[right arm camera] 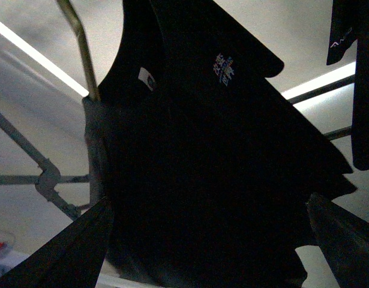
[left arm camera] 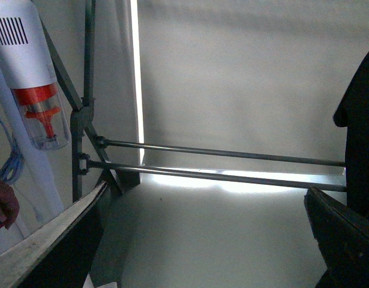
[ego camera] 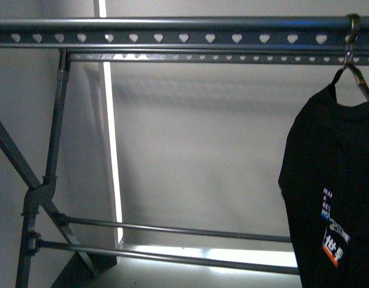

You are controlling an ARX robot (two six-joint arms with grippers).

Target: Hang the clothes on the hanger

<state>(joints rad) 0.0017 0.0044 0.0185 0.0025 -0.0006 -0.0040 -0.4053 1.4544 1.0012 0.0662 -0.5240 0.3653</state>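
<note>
Clothes [ego camera: 331, 192] hang from the hanger [ego camera: 172, 33]; left claw [left arm camera: 202, 240] and right claw [right arm camera: 208, 240] both gape, released.

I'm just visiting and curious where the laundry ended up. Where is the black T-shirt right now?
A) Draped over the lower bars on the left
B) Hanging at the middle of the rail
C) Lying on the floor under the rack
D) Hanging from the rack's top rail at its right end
D: in the front view the black T-shirt hangs by a hook from the top rail at its right end.
</note>
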